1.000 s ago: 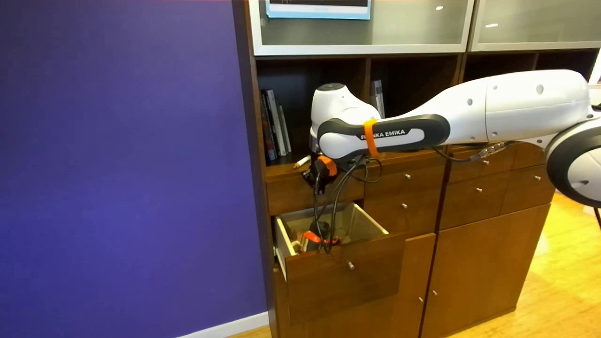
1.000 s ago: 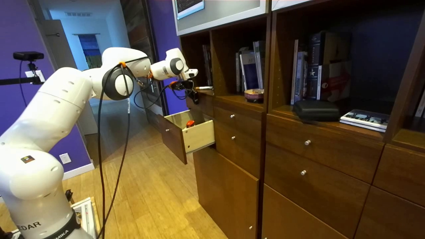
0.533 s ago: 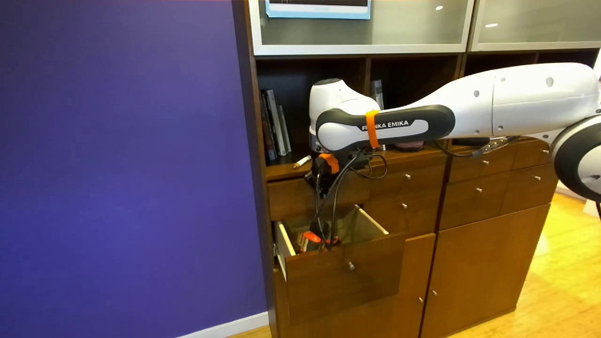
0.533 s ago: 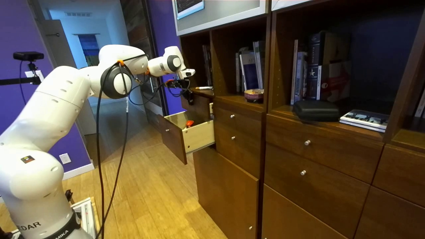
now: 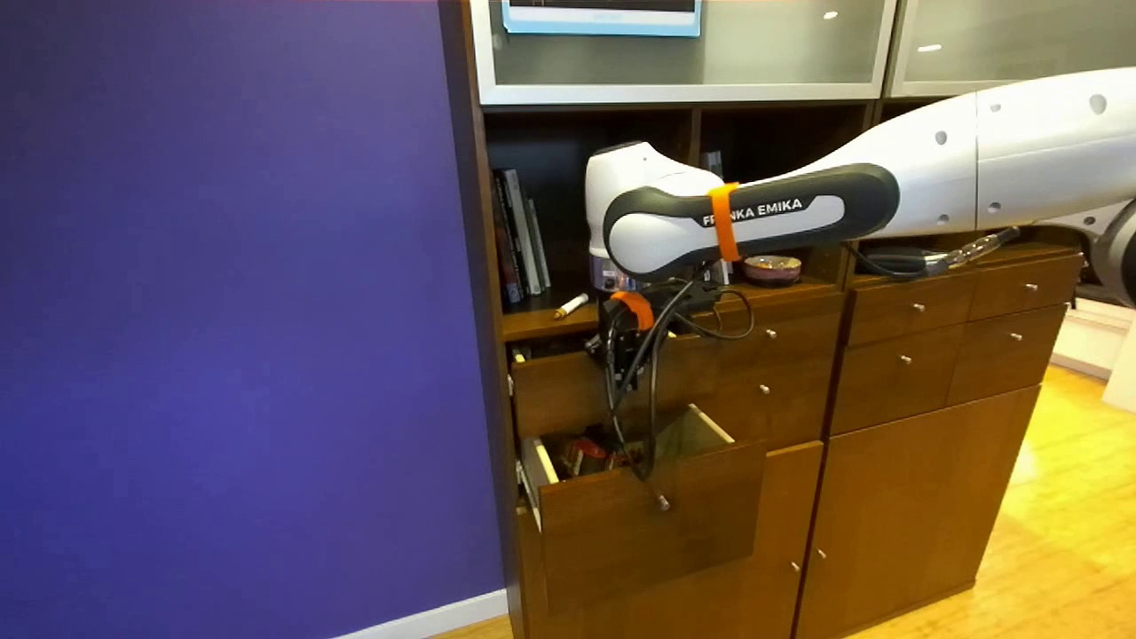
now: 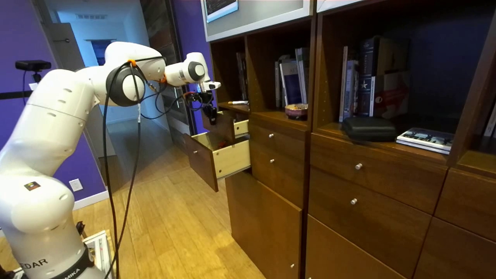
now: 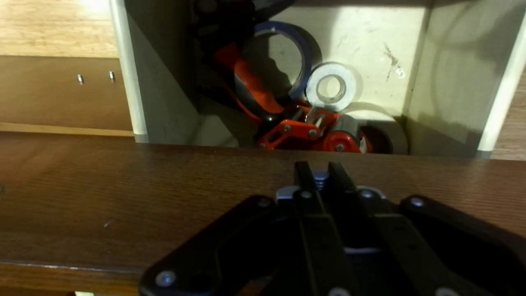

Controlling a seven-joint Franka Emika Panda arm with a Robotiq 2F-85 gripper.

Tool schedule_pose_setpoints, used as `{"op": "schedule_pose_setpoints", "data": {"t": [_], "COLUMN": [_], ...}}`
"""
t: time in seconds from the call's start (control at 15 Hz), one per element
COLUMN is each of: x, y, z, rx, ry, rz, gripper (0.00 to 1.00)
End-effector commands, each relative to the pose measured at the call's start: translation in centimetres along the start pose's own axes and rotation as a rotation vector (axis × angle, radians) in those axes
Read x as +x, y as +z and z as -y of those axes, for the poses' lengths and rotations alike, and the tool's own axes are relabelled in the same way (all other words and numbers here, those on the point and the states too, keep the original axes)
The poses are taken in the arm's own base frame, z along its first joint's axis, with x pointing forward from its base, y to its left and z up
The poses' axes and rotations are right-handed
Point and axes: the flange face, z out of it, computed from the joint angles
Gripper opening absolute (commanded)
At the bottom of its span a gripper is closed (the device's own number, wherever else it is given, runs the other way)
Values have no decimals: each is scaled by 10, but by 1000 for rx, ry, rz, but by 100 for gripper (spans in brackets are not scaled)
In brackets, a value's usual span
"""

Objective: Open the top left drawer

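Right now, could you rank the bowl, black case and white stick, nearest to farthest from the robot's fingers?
In an exterior view, from the fingers:
1. White stick: close by, to the right and slightly higher.
2. Bowl: farther right, about level.
3. Black case: farthest right, slightly lower.

Top left drawer (image 6: 226, 127) above lower drawer (image 6: 232, 159), the latter containing tape rolls (image 7: 328, 68); bowl (image 6: 296, 112) to right, before books (image 6: 290, 79).
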Motion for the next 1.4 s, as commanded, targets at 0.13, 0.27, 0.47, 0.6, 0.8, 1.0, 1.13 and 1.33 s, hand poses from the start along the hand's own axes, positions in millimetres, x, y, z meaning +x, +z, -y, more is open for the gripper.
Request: {"op": "schedule_pose_setpoints", "data": {"t": [0.13,0.27,0.47,0.6,0.8,1.0,1.13,1.33], "x": [-77,-94,-117,-131,-145,-144,-146,-154], "y": [-19,-21,-26,-28,-32,-31,-33,-52], "z": [11,7,3,1,-1,-7,-6,-3], "rx": [55,53,62,62,64,78,88,111], "ry": [31,44,46,43,42,43,42,32], "rz": [73,58,61,63,54,33,43,36], "gripper": [4,4,4,4,4,20,44,57]}}
